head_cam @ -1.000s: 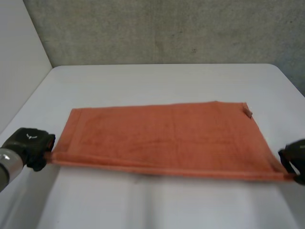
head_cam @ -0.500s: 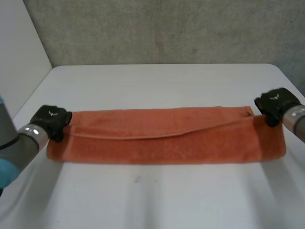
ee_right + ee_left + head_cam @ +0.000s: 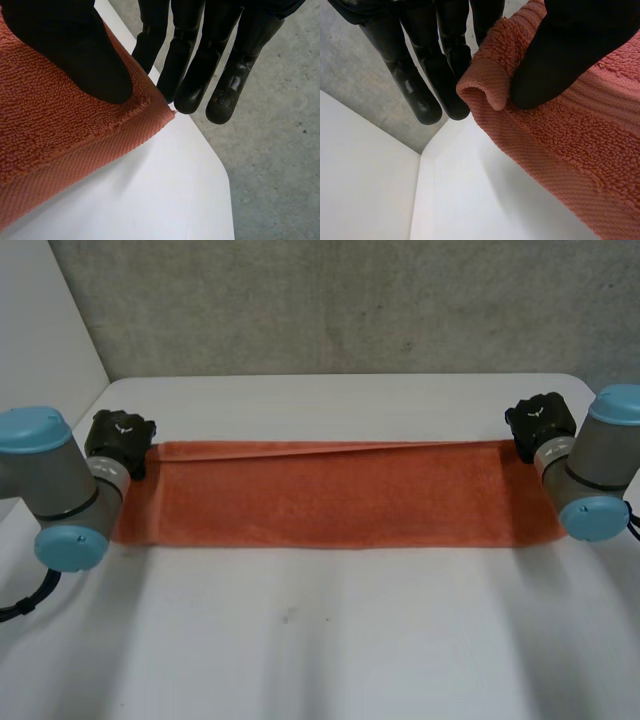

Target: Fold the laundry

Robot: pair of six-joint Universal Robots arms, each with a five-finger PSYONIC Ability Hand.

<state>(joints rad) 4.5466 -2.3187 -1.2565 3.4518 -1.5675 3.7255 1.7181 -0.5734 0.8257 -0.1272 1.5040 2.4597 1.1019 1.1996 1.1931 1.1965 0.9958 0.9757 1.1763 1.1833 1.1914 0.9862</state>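
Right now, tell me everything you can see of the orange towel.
The orange towel is looped terry with a flat woven hem band. It lies flat on the white table as a long strip running side to side, folded double, the upper layer's edge showing near the far side. The left hand pinches its far left corner, curled over, between thumb and fingers; the right hand pinches the far right corner likewise.

The white tabletop (image 3: 330, 640) carries one orange towel (image 3: 340, 502). It lies flat as a long folded strip running left to right across the middle, with the upper layer's edge showing along the far side.
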